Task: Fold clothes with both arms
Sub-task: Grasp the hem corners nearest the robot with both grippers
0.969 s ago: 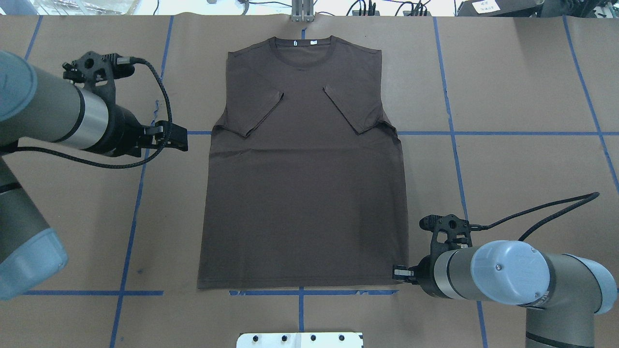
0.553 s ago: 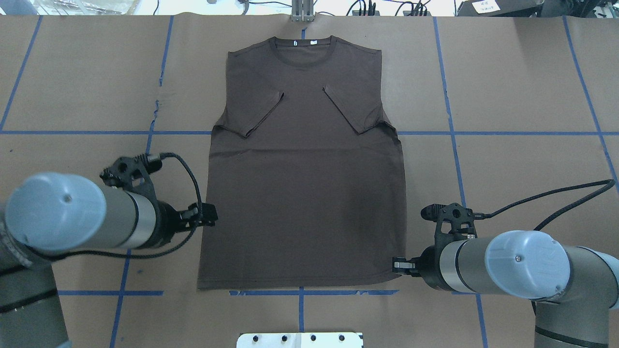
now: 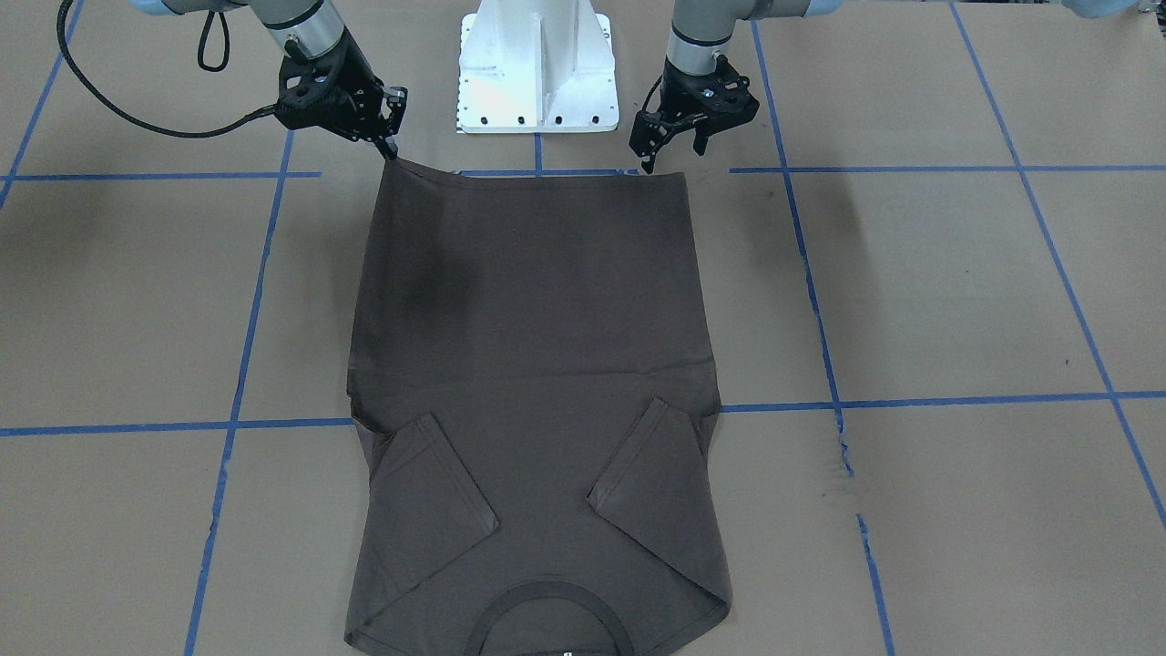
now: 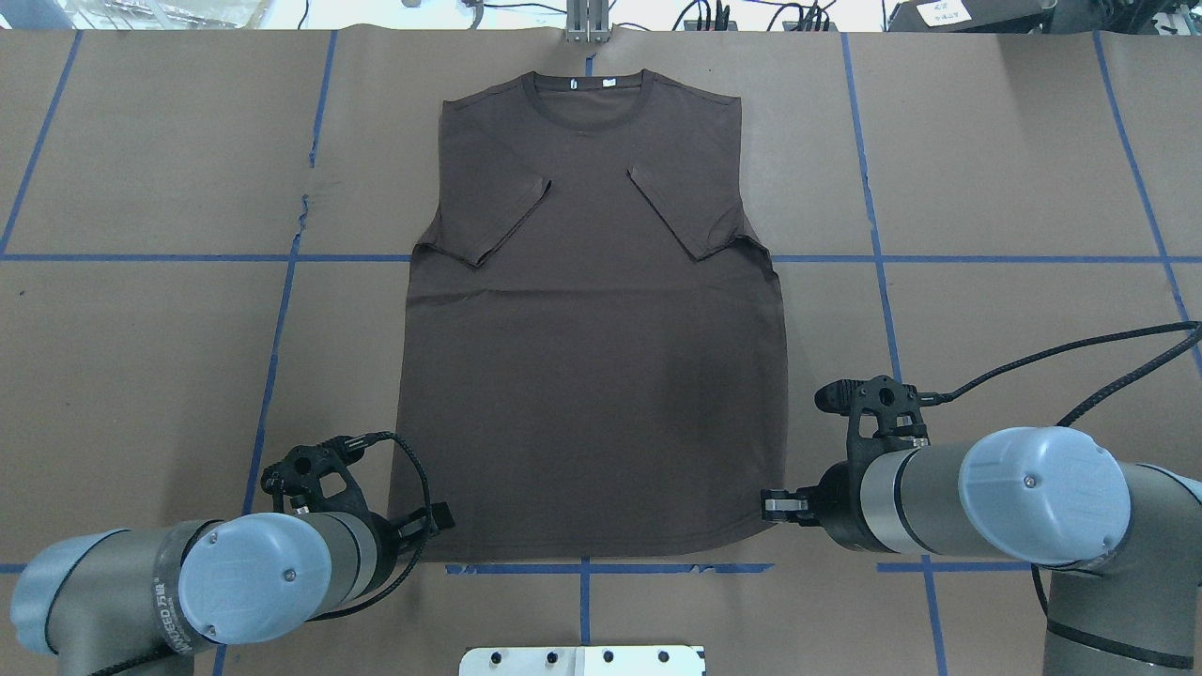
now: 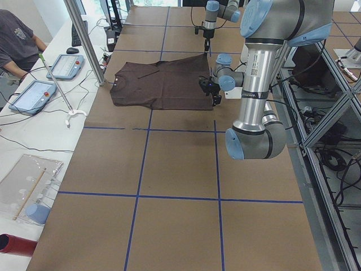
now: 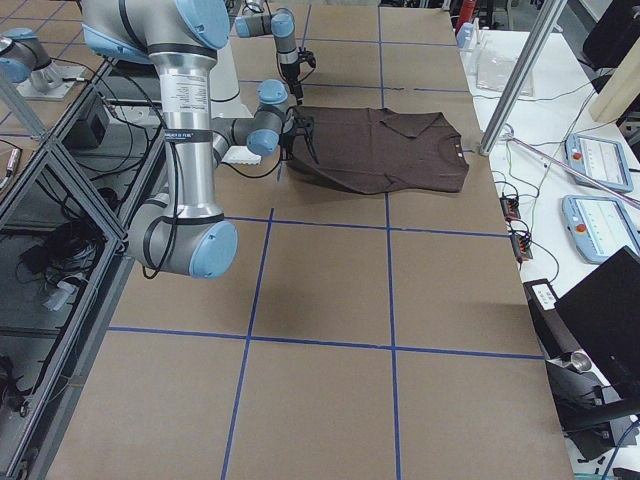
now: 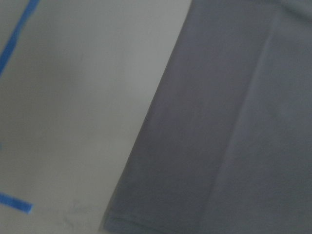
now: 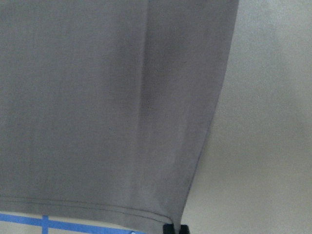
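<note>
The dark brown T-shirt [image 4: 592,376] lies flat, sleeves folded inward and collar [image 4: 590,94] at the far end. My right gripper [image 4: 768,504] is shut on the hem's right corner, which curls up slightly. In the front view the right gripper [image 3: 392,146] pinches that corner, and its tips [image 8: 175,228] close on the hem in the right wrist view. My left gripper [image 4: 439,516] hovers at the hem's left corner. In the front view the left gripper [image 3: 672,153] is open, just above the cloth. The left wrist view shows only the hem corner [image 7: 109,222] and no fingers.
The white pedestal base [image 3: 537,64] stands just in front of the hem. Blue tape lines [image 4: 282,310] cross the brown paper table. A metal post [image 4: 587,23] rises at the far edge. A person [image 5: 17,39] sits at a side table with tablets [image 5: 62,65].
My left arm swung from beside the shirt's left sleeve toward me to the hem's left corner. The right gripper stayed on the right corner, which has lifted a little.
</note>
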Tool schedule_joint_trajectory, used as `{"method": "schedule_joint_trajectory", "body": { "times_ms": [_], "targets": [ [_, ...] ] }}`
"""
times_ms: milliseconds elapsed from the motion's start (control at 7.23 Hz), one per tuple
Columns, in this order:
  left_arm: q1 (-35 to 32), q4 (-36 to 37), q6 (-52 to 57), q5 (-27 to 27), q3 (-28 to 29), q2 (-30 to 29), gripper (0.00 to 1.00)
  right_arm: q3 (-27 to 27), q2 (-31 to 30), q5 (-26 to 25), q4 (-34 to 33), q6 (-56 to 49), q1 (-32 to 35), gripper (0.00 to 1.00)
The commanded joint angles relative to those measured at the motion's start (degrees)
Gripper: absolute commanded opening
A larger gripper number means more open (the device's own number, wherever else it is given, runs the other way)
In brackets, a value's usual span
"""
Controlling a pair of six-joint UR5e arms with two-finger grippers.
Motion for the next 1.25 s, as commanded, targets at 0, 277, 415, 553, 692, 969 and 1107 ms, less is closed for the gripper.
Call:
{"method": "schedule_joint_trajectory", "body": {
  "times_ms": [0, 277, 415, 553, 692, 969, 1107],
  "targets": [
    [0.88, -0.11, -0.62, 1.17, 1.70, 0.04, 0.96, 0.35, 0.01, 0.04, 0.00, -0.04, 0.13, 0.00],
    [1.67, -0.38, -0.70, 1.17, 4.34, -0.40, 0.95, 0.35, 0.01, 0.04, 0.00, -0.04, 0.13, 0.00],
    [1.67, -1.68, -0.53, 1.17, 4.43, -0.14, 0.94, 0.27, 0.01, 0.12, 0.00, -0.04, 0.13, 0.00],
    [1.76, -1.70, -0.70, 1.17, 4.35, -0.31, 0.91, 0.26, 0.10, 0.04, 0.00, -0.04, 0.13, 0.00],
    [1.68, -1.78, -0.70, 1.17, 4.00, -0.57, 0.78, 0.26, 0.01, 0.12, 0.00, -0.04, 0.13, 0.00],
    [1.67, -1.70, -0.70, 1.17, 4.08, -0.23, 0.52, 0.35, 0.01, 0.12, 0.00, -0.04, 0.22, 0.00],
    [1.67, -1.78, -0.62, 1.17, 4.17, -0.05, 0.51, 0.44, 0.01, 0.12, 0.00, -0.04, 0.22, 0.00]
  ]
}}
